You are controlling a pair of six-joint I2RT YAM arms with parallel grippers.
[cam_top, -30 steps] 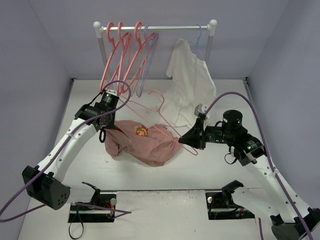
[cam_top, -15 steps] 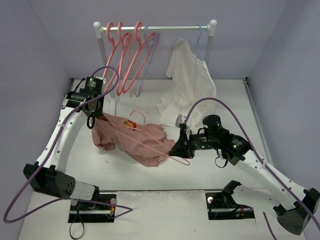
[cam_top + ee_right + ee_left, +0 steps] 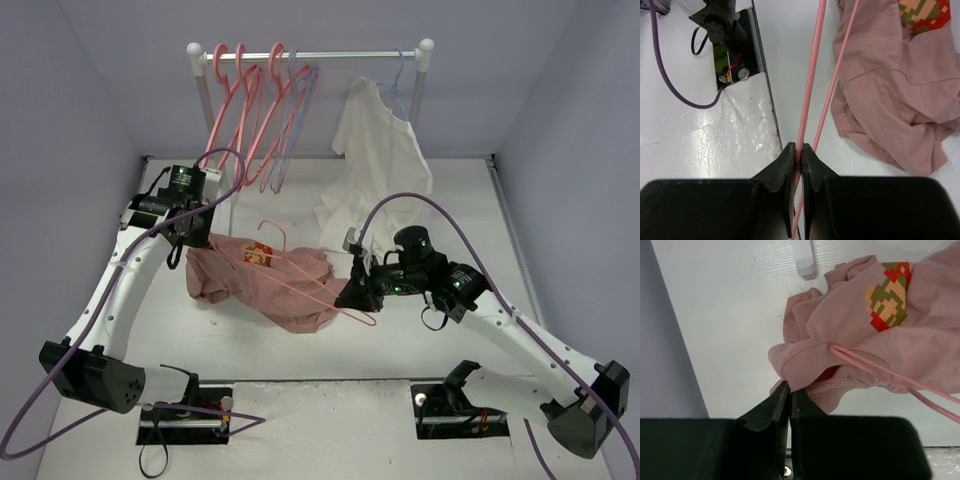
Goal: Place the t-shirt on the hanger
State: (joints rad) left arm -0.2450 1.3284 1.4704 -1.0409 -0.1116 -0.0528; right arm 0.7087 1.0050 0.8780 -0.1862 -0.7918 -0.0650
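Note:
The salmon-pink t-shirt (image 3: pixel 275 285) lies crumpled on the table, its yellow-and-red print (image 3: pixel 258 254) facing up. My left gripper (image 3: pixel 193 241) is shut on its ribbed edge (image 3: pixel 795 371) at the shirt's left end. The coral-pink hanger (image 3: pixel 305 276) lies across and partly inside the shirt, hook (image 3: pixel 272 229) towards the back. My right gripper (image 3: pixel 349 297) is shut on the hanger's bar (image 3: pixel 810 95) near its right corner, just right of the shirt (image 3: pixel 890 90). The hanger's left end is hidden in the cloth (image 3: pixel 875 340).
A white rack (image 3: pixel 310 57) at the back holds several coral hangers (image 3: pixel 240 110), a lavender one (image 3: pixel 296 120) and a white shirt (image 3: pixel 375 170) on a pale blue hanger. The rack's left post (image 3: pixel 222 170) stands close behind my left gripper. Arm bases sit at the near edge.

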